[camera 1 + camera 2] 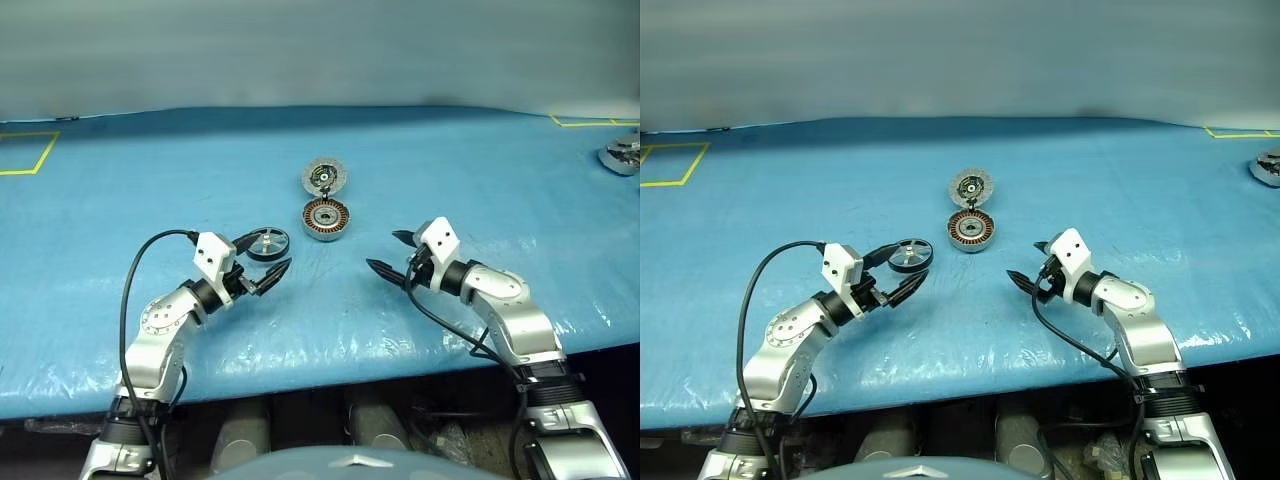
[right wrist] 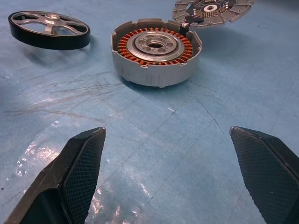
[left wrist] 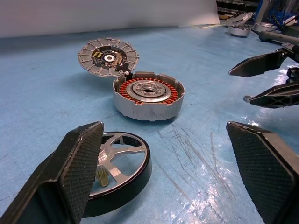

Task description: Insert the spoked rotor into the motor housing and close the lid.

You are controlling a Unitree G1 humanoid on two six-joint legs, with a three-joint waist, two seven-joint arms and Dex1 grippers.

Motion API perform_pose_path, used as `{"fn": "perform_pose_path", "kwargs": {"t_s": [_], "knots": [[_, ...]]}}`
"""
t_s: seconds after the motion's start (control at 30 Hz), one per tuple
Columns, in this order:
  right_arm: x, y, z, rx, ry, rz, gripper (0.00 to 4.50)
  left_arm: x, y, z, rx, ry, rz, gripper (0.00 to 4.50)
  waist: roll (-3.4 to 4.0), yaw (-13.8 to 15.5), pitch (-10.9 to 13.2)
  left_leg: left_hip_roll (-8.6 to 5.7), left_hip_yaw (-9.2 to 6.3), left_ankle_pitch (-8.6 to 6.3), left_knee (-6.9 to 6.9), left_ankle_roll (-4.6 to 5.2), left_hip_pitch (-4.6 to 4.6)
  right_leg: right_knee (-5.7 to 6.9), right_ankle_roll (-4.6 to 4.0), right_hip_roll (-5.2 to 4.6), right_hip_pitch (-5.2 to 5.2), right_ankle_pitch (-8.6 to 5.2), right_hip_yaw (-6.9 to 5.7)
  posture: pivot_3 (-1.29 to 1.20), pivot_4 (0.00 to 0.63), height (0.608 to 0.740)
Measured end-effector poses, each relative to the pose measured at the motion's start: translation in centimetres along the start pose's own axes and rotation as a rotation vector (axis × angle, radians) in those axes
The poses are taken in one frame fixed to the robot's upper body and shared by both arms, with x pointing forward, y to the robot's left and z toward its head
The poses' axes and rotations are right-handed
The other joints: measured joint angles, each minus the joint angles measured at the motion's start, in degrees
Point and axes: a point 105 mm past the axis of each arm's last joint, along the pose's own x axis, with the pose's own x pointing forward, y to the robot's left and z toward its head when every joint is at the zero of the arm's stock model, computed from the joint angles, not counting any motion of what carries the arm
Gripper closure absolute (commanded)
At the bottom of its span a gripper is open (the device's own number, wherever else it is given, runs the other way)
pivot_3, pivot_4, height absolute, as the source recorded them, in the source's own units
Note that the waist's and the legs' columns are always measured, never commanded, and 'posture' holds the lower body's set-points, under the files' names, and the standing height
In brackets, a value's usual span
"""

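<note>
Grippers first, lower frame: we see the left gripper (image 1: 266, 277) at lower left with its fingers spread apart and nothing between them, and the right gripper (image 1: 392, 253) at lower right likewise spread and empty, both hovering low over the blue sheet (image 1: 330, 330). Just past the left gripper's tips, left of centre, sits the spoked rotor (image 1: 267, 243), flat on the sheet, black rim outward. Centre frame we have the motor housing (image 1: 325, 218), open side up, copper windings showing, and right behind it the lid (image 1: 324, 177), touching the housing at the far rim, apparently hinged there and lying back toward the sheet. Risks as we judge them: the rotor's rim is thin and low, so a pinch from the side could slip or flip it; it is only slightly smaller than the housing, so a tilted drop could jam it on the rim or scrape the windings; the housing sits loose, so a push may slide it; closing the lid over a badly seated rotor would leave it propped. Sheet is scuffed, glossy and wrinkled, probably slippery. Farther off, yellow tape (image 1: 30, 152) marks a box at upper left and another corner at upper right, more metal parts (image 1: 622, 156) sit at the right edge, and a plain pale wall (image 1: 320, 50) sits beyond.
</note>
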Motion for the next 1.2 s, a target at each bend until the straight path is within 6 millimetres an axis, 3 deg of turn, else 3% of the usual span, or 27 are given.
{"fn": "perform_pose_path", "kwargs": {"t_s": [0.47,0.67,0.73,0.93,1.1,1.2], "knots": [[0.0,0.0,-0.1,-0.017,0.014,0.003,0.01,0.0,0.0,0.2,0.012,-0.014,0.0,0.0,0.0,0.0,0.0,0.0,0.0,0.0,0.0,0.0,0.0,0.0,0.0,0.0,0.0,0.0,0.0,0.0,0.15,0.74],[0.2,-0.4,0.1,-0.281,0.197,0.101,0.01,0.0,0.1,0.0,0.019,-0.006,0.009,0.0,0.01,-0.1,0.0,0.0,0.02,0.0,0.04,0.0,0.01,0.01,0.0,0.0,-0.01,0.0,0.0,0.0,0.15,0.74],[0.8,-0.8,0.5,-0.416,0.282,0.172,0.01,0.0,0.0,-0.1,0.018,-0.002,0.005,0.0,0.06,-0.4,0.1,0.0,0.07,0.0,0.05,0.0,0.0,0.02,0.0,0.0,-0.04,0.0,0.02,0.0,0.15,0.74],[4.1,-1.7,4.3,-0.802,0.439,0.374,0.01,0.2,-0.4,-0.7,0.016,0.009,0.006,0.0,0.05,-1.2,0.1,0.01,0.01,0.0,-0.02,0.0,-0.05,0.02,0.0,0.0,-0.1,0.02,-0.02,0.0,0.15,0.74],[7.3,-1.7,6.6,-0.966,0.496,0.457,0.01,0.0,-0.7,-1.3,-0.002,0.021,0.025,0.0,0.07,-1.1,0.1,0.01,0.0,0.0,-0.13,-0.01,-0.19,0.04,0.11,-0.02,-0.26,0.22,-0.05,0.0,0.15,0.74],[8.4,-1.5,6.9,-1.012,0.521,0.486,0.01,-0.5,-0.7,-1.9,-0.019,0.034,0.049,0.0,0.06,-0.9,0.1,0.01,-0.01,-0.01,-0.16,-0.01,-0.25,0.02,-0.11,-0.04,-0.33,0.3,-0.07,0.0,0.15,0.74]]}}
